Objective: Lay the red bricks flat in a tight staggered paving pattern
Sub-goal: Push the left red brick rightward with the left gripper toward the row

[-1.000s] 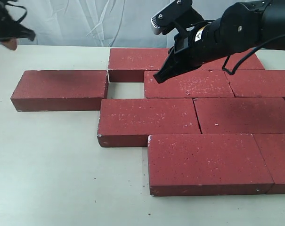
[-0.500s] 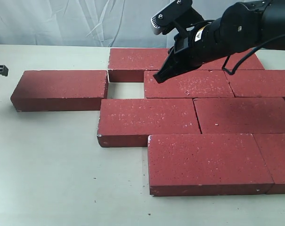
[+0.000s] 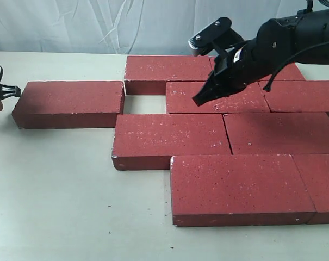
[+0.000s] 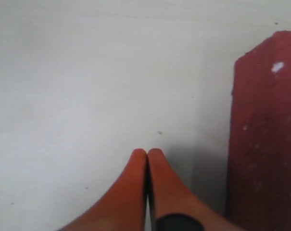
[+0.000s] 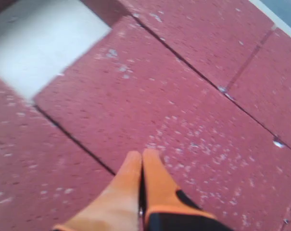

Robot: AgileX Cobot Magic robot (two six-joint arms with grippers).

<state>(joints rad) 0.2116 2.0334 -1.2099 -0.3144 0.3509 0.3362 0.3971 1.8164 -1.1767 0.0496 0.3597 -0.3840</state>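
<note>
Left end effector closed | right end effector closed | red bricks: nine

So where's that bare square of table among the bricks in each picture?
Exterior view: the bare square lies left of centre, ringed by red bricks.
Left wrist view: not in it; only table and one brick end show.
Right wrist view: the bare square shows pale beyond the shut right gripper.
Shared landmark: the flecked brick bordering the square, beneath that gripper.
</note>
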